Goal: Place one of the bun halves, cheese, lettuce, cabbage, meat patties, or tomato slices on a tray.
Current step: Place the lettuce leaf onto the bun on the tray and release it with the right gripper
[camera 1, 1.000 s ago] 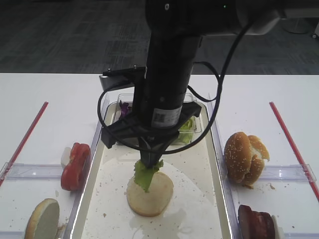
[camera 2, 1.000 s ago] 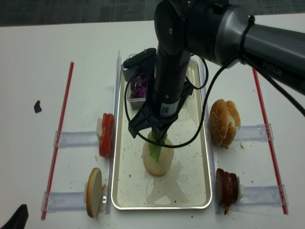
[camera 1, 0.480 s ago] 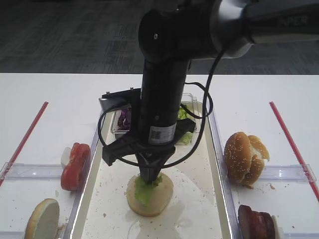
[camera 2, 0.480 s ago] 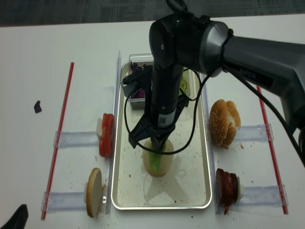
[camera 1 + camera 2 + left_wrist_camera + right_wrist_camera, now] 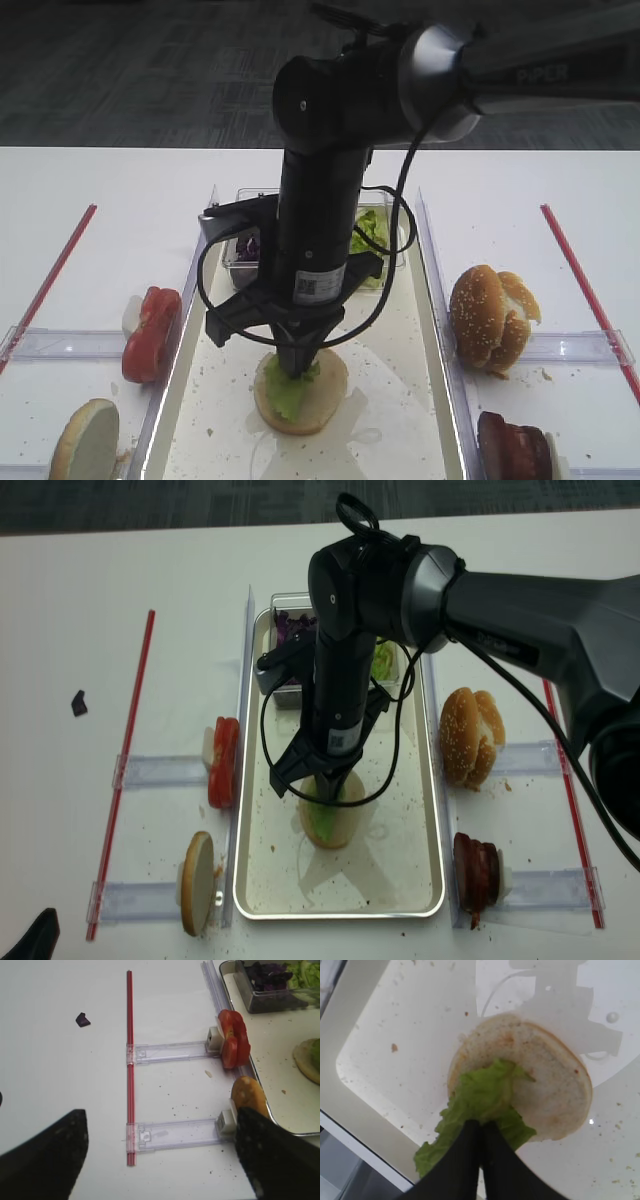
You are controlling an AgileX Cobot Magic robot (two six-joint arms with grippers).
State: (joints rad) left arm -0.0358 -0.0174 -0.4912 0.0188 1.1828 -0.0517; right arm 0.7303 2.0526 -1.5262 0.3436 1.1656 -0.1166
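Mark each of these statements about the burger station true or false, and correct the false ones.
1. The right gripper is shut on the lettuce. True.
2. The lettuce lies on a bun half in the tray. True.
3. The tomato slices sit inside the tray. False: they stand outside its left rim.
4. The left gripper holds a meat patty. False: it is open and empty, hovering over the table.
5. The cabbage is in a clear box. True.

Red strips [image 5: 132,760] run near the table's [image 5: 120,570] left and right edges; clear holders [image 5: 170,1052] cross them.
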